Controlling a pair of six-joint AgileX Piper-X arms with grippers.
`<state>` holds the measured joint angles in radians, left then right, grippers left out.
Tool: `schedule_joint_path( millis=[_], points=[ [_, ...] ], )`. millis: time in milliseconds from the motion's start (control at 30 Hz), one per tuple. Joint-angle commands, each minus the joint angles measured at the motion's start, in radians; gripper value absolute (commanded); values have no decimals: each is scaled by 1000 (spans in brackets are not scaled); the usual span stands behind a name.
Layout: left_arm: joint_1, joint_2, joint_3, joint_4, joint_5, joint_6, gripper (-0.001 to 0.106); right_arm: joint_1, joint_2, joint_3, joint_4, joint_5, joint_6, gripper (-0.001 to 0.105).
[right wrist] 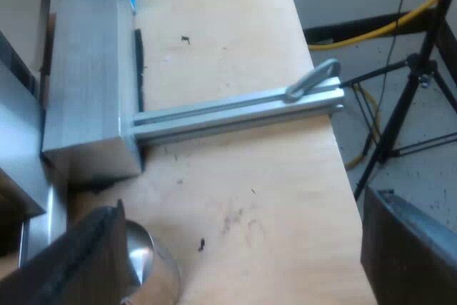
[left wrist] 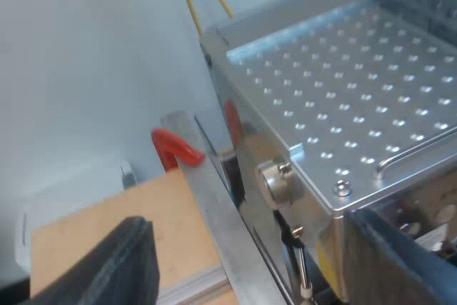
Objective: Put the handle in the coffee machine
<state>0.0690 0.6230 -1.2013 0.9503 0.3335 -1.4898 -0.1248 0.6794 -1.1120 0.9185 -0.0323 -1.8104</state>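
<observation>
Your right gripper (right wrist: 243,248), fingers apart, hangs over a shiny metal piece (right wrist: 151,266), perhaps the holder; left gripper (left wrist: 253,255), fingers apart too, sits beside the espresso machine (left wrist: 343,91); centre before closing.

A: Top of the espresso machine (left wrist: 357,83): we read it as satin metal, dimpled all over, soft sheen. Agree?
B: Yep. The knob (left wrist: 273,180) on its side is metal too, glossier.
A: And the table (right wrist: 235,41)?
B: Bare light wood, matt, w/ scuffs & dark specks. The rail (right wrist: 235,116) on it looks like brushed alu, grooved; the block (right wrist: 86,76) same, duller.
A: The round piece (right wrist: 146,266) by our right gripper (right wrist: 250,248)?
B: Polished metal, mirror-like. Its fingers (right wrist: 89,262) look matt, dark. The red bit (left wrist: 175,149) is glossy, material unclear.
</observation>
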Motion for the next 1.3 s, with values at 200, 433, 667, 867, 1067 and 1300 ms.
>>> schedule_joint_path(
  millis=[200, 433, 667, 867, 1067, 1300],
  points=[
    [1, -214, 124, 17, -107, -20, 58, -9, -181, 55, 32, -39, -71, 70],
    [1, -490, 303, 53, -159, -20, 58, -9, -398, 168, 47, -39, -99, 70],
    [1, -718, 375, 203, -159, -20, 58, -9, -600, 260, 57, -39, -99, 70],
    [4, -774, 380, 375, -172, -20, 58, -9, -742, 302, 60, -39, -82, 70],
    [4, -777, 402, 343, -200, -34, 58, -9, -730, 301, 21, -59, -55, 70],
    [4, -775, 490, 121, -232, -58, 58, -9, -730, 345, 20, -63, -48, 70]
  ],
)
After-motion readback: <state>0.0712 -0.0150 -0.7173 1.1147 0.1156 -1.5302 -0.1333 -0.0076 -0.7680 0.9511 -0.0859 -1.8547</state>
